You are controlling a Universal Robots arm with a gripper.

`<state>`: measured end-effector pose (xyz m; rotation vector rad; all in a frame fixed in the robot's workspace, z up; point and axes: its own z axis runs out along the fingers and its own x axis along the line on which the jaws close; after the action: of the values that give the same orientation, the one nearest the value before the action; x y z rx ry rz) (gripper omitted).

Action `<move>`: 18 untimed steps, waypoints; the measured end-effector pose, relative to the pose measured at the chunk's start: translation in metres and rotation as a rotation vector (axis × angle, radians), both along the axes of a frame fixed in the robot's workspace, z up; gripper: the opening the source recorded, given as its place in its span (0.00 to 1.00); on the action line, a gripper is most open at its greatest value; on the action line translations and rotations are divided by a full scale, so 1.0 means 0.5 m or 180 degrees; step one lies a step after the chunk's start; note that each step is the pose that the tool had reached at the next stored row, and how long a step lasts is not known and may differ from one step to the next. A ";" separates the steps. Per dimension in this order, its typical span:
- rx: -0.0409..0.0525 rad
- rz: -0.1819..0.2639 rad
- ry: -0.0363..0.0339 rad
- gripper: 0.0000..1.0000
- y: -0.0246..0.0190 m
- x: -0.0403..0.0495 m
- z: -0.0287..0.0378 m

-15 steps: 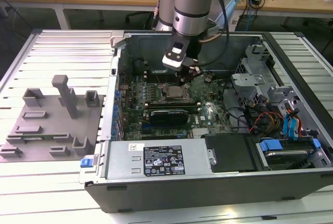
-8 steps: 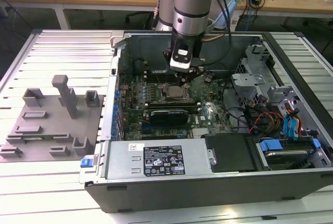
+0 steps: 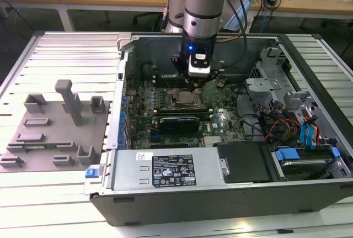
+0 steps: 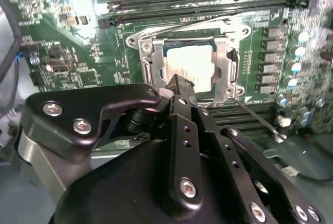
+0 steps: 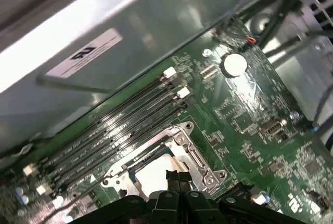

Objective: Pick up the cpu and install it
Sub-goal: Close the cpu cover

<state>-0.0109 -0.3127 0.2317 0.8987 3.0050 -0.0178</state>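
Observation:
The cpu is a small square chip with a shiny silver top. It lies flat inside the metal socket frame on the green motherboard of the open computer case. My gripper hangs just above the socket, at the edge nearer the exterior view's right. In both wrist views its black fingertips are pressed together over the rim of the cpu, with nothing between them. The gripper covers one edge of the chip.
Dark memory slots run along one side of the socket. A thin retention lever stands out from it. The power supply, the drive cage and cables crowd the case. A grey fixture plate lies outside, at the exterior view's left.

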 end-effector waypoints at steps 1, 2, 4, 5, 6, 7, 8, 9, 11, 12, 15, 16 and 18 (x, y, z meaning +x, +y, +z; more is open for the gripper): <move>0.0000 0.0101 0.0000 0.11 0.0000 0.000 0.000; 0.0000 0.0161 0.0000 0.11 0.0000 0.000 0.000; 0.0000 0.0331 0.0000 0.11 0.0000 0.000 0.000; 0.0000 0.0409 0.0000 0.11 0.0000 0.000 0.000; 0.0000 0.0470 0.0000 0.11 0.0000 0.000 -0.001; 0.0000 0.0553 0.0000 0.11 0.0000 0.000 -0.001; 0.0000 0.0612 0.0000 0.11 0.0000 0.000 -0.001; 0.0000 0.0699 0.0000 0.11 0.0000 0.000 -0.001; 0.0000 0.0834 0.0000 0.11 0.0000 0.000 -0.001; 0.0000 0.0956 0.0000 0.11 0.0000 0.000 -0.002; 0.0000 0.1176 0.0000 0.11 0.0000 0.000 -0.002; 0.0000 0.1235 0.0000 0.11 0.0000 0.000 -0.002; 0.0000 0.1372 0.0000 0.11 0.0000 0.000 -0.003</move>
<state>-0.0109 -0.3127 0.2303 0.2350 3.1253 -0.0157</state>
